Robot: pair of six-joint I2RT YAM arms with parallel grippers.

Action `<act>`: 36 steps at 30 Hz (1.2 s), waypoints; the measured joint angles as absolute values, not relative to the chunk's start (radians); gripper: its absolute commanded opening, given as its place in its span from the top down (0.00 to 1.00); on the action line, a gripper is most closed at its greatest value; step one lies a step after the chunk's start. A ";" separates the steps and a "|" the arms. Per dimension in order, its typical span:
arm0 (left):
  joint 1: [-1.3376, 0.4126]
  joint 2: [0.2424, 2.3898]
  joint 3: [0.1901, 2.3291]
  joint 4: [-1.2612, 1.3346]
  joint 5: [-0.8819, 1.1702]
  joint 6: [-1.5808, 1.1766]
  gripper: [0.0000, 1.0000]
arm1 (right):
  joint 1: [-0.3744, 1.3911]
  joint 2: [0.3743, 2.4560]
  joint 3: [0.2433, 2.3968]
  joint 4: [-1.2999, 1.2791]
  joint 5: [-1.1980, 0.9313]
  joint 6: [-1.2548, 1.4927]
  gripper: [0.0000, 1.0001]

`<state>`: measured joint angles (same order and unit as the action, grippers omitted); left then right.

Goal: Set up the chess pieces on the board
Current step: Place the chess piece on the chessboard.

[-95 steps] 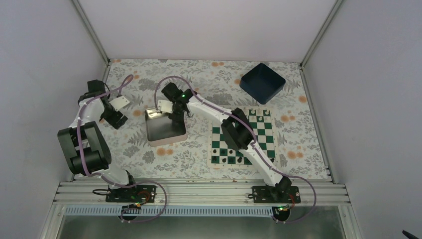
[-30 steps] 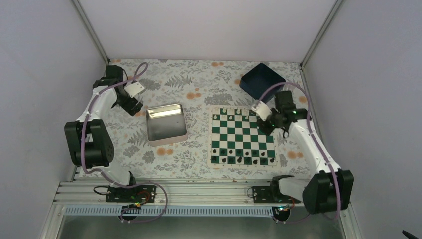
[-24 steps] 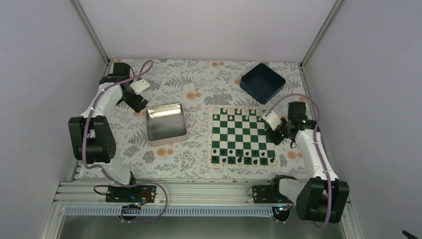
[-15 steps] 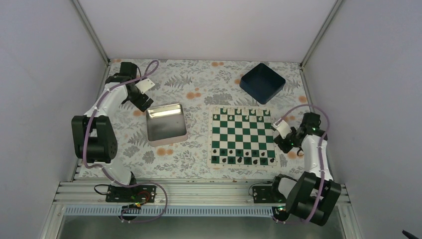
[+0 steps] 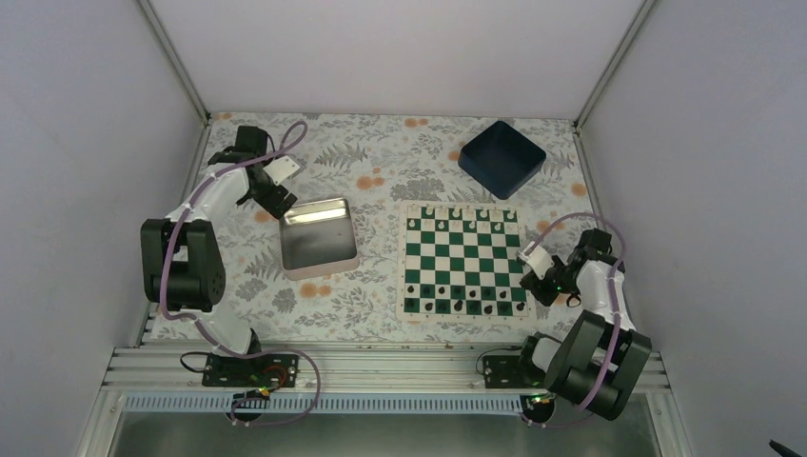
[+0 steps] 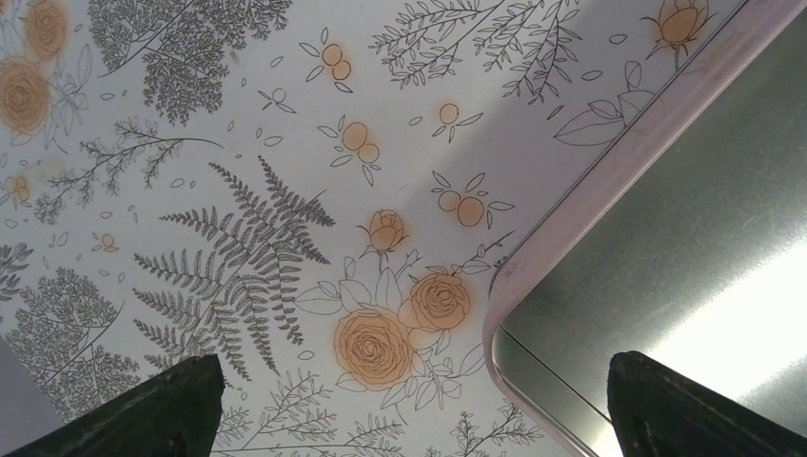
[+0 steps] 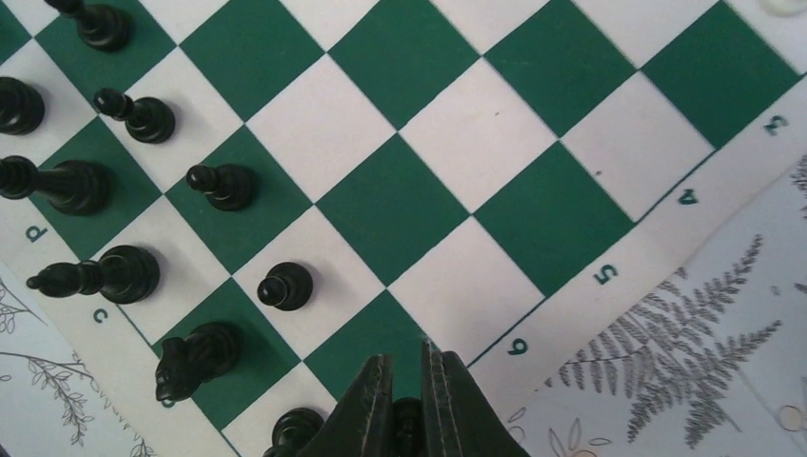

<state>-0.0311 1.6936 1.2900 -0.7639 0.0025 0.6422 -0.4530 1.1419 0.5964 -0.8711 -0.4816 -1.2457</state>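
The green and white board (image 5: 462,262) lies right of centre, with black chess pieces (image 5: 457,307) along its near rows. In the right wrist view the board (image 7: 409,205) fills the frame, with black pieces such as a pawn (image 7: 285,286) and a knight (image 7: 195,360) on its squares. My right gripper (image 7: 407,367) is shut on a small black piece (image 7: 407,419) just above the board's corner squares near the border. It sits at the board's right edge (image 5: 533,284). My left gripper (image 6: 409,419) is open and empty over the tablecloth by the tin's corner (image 5: 274,198).
A shiny silver tin (image 5: 319,238) lies left of the board, and its rim shows in the left wrist view (image 6: 609,190). A dark blue bin (image 5: 501,157) stands at the back right. Small white pieces (image 5: 433,211) stand on the board's far row.
My right arm swung from the tin across to the board's right edge, then drew back toward the near rows. My left arm moved from the far left toward the tin's far-left corner.
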 measured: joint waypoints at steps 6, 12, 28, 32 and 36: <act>-0.031 1.694 1.272 -0.738 0.000 0.640 0.00 | -0.453 1.159 0.564 -0.854 -0.482 -1.264 0.94; -0.031 1.694 1.271 -0.731 0.000 0.639 0.00 | -0.453 1.188 0.556 -0.832 -0.487 -1.275 0.93; -0.031 1.694 1.267 -0.729 -0.009 0.638 0.00 | -0.453 1.264 0.545 -0.796 -0.516 -1.280 0.91; -0.031 1.694 1.259 -0.730 -0.013 0.638 0.00 | -0.453 1.285 0.545 -0.798 -0.519 -1.280 0.91; -0.031 1.694 1.258 -0.729 -0.016 0.638 0.00 | -0.453 1.293 0.545 -0.798 -0.519 -1.282 0.91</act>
<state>-0.0311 1.6936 1.2583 -0.7292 -0.0162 0.6384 -0.4530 1.2926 0.5453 -0.7979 -0.5186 -1.2816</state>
